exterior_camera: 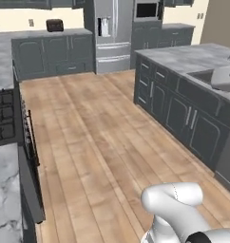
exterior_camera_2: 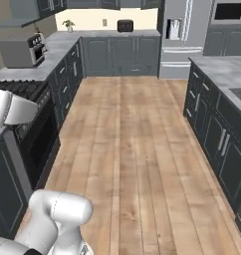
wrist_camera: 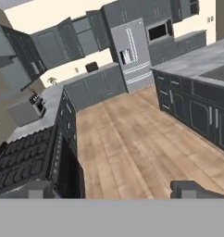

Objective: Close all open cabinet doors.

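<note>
Along the far wall, above the counter [wrist_camera: 93, 74], hang the cabinet doors [wrist_camera: 70, 37]; in the hand view several stand swung out from their boxes at an angle, left of the fridge [wrist_camera: 132, 51]. Further dark doors sit shut at upper left over the counter beyond the stove [wrist_camera: 26, 159]. A toaster [wrist_camera: 91, 67] sits on the counter below the open doors, a small plant [exterior_camera_2: 68, 23] further left. The island [wrist_camera: 202, 92] runs down the right side, wood floor [exterior_camera_2: 137, 144] between. The pincer [wrist_camera: 116, 190] is raised well clear of every door, tips spread wide apart, gripping nothing. The arm [exterior_camera: 176, 209] is folded low over the base.
</note>
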Motion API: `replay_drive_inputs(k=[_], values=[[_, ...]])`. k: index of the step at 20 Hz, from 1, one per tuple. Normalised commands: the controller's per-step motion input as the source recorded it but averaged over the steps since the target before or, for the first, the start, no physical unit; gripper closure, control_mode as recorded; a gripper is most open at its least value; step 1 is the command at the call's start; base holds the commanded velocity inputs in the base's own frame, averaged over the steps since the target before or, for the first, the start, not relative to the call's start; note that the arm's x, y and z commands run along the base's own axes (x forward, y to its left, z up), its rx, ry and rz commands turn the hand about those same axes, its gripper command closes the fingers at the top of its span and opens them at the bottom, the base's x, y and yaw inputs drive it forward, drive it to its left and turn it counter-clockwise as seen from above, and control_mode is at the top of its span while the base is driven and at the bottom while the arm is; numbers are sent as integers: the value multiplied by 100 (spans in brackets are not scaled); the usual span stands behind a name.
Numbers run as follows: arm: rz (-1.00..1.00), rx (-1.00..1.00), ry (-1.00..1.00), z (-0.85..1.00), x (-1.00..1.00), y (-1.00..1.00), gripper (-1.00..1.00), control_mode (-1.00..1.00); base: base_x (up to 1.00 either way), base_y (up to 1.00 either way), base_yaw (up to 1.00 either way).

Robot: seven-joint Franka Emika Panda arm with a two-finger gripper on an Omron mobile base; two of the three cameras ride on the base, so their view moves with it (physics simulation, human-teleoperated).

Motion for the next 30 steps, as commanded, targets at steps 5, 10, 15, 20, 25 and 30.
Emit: replay_drive_inputs(k=[5, 10, 15, 20, 25, 30], values=[[0, 0, 0, 0, 0, 0, -100, 100, 100, -19, 0], [0, 0, 0, 0, 0, 0, -100, 100, 100, -44, 7], [0, 0, 0, 0, 0, 0, -100, 100, 100, -54, 8], [0, 0, 0, 0, 0, 0, -100, 100, 100, -17, 2], [0, 0, 0, 0, 0, 0, -100, 100, 100, 0, 0], [0, 0, 0, 0, 0, 0, -100, 100, 100, 0, 0]])
